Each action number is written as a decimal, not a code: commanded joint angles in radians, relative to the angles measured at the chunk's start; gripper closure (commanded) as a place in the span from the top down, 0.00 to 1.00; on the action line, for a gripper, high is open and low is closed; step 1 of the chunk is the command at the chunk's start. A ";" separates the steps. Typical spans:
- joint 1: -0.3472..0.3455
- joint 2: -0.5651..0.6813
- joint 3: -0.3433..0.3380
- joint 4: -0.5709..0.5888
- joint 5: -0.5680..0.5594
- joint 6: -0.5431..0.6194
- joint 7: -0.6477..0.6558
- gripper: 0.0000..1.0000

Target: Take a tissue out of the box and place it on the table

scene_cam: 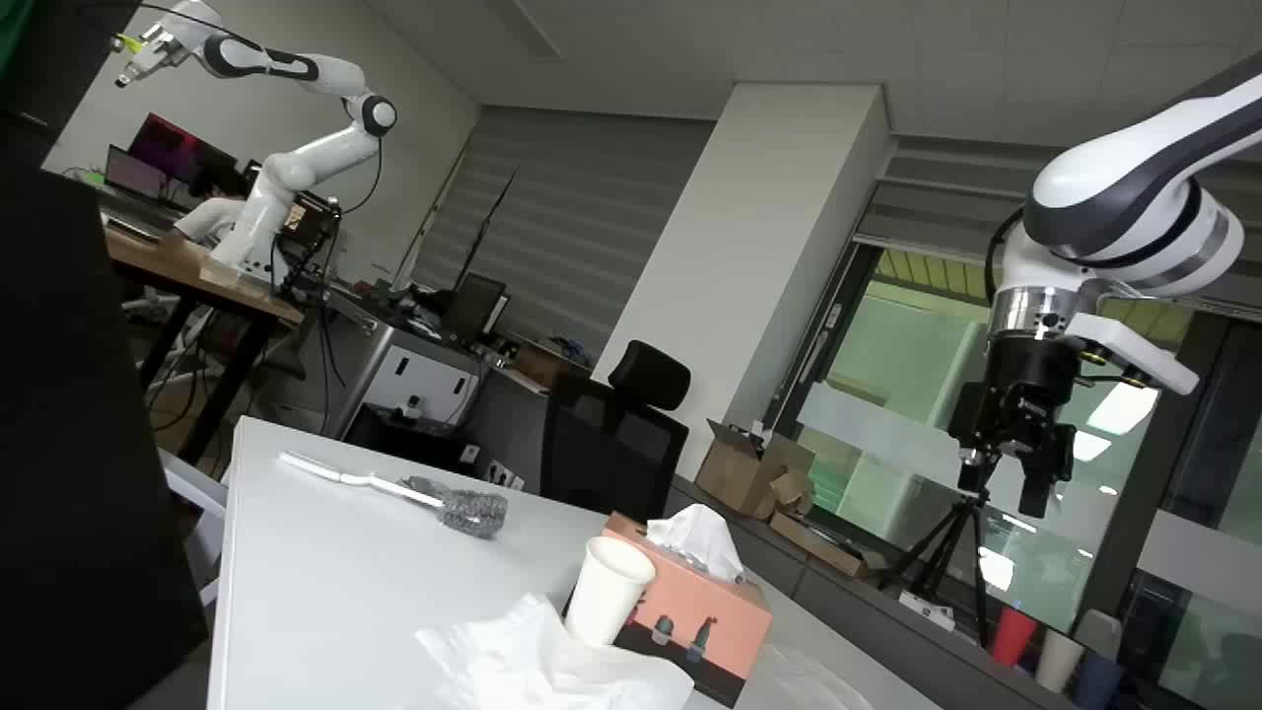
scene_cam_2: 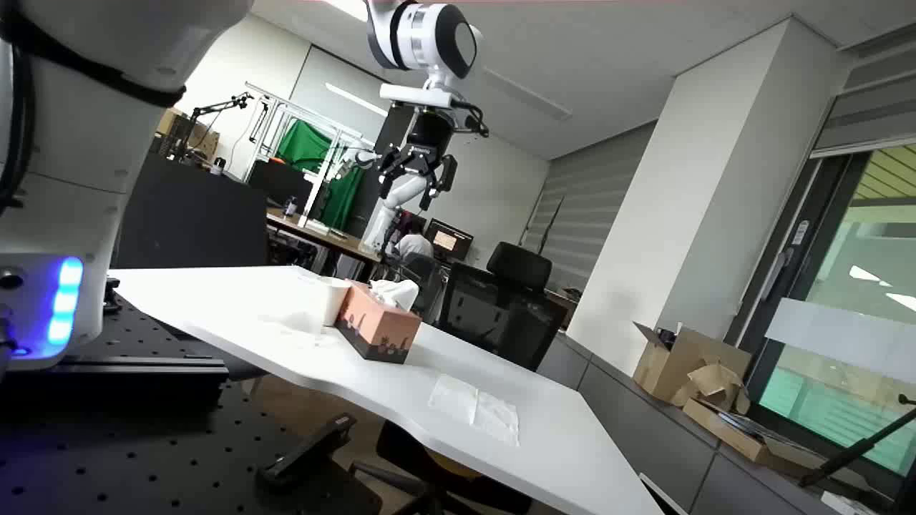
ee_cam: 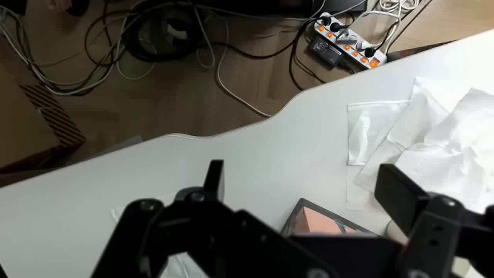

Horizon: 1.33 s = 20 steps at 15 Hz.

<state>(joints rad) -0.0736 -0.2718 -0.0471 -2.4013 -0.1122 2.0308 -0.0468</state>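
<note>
Jaws wide apart, holding nothing, hanging well above the counter (scene_cam: pixel 325 592); box (scene_cam: pixel 705 603) stands on it, white tissue (scene_cam: pixel 698 537) poking from its top; cup (scene_cam: pixel 607 592) upright just beside box, crumpled white sheets (scene_cam: pixel 562 666) near cup; flat pale sheet (scene_cam_2: pixel 474 409) across box from cup; brush (scene_cam: pixel 465 509) lies well apart from box

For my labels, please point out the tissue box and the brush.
Tissue box (scene_cam: pixel 695 603), in an exterior view: on its orange side.
Brush (scene_cam: pixel 470 512), in an exterior view: on its grey head.
</note>
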 commanded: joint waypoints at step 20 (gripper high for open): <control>-0.007 0.326 -0.046 0.208 0.019 0.409 -0.126 1.00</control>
<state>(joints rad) -0.0770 -0.0891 -0.0829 -2.3218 -0.1145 2.3655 -0.1315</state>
